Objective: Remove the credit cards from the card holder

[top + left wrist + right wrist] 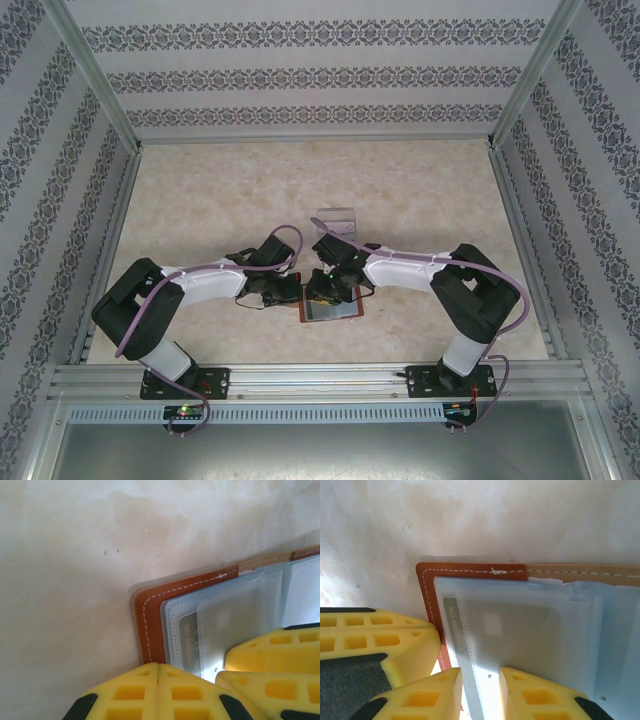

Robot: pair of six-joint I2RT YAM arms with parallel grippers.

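The reddish-brown card holder lies open on the table between both arms, grey-blue sleeves up. A dark credit card sits inside a translucent sleeve, its printed edge showing. My left gripper is shut, its yellow tips together over the holder's brown corner, with nothing seen between them. My right gripper is open, fingers a little apart above the sleeve with the sleeve's stitched edge running under the gap. The grippers are almost touching, left and right.
A clear acrylic stand is just beyond the grippers, mid-table. Aluminium frame rails and patterned walls enclose the pale marbled table.
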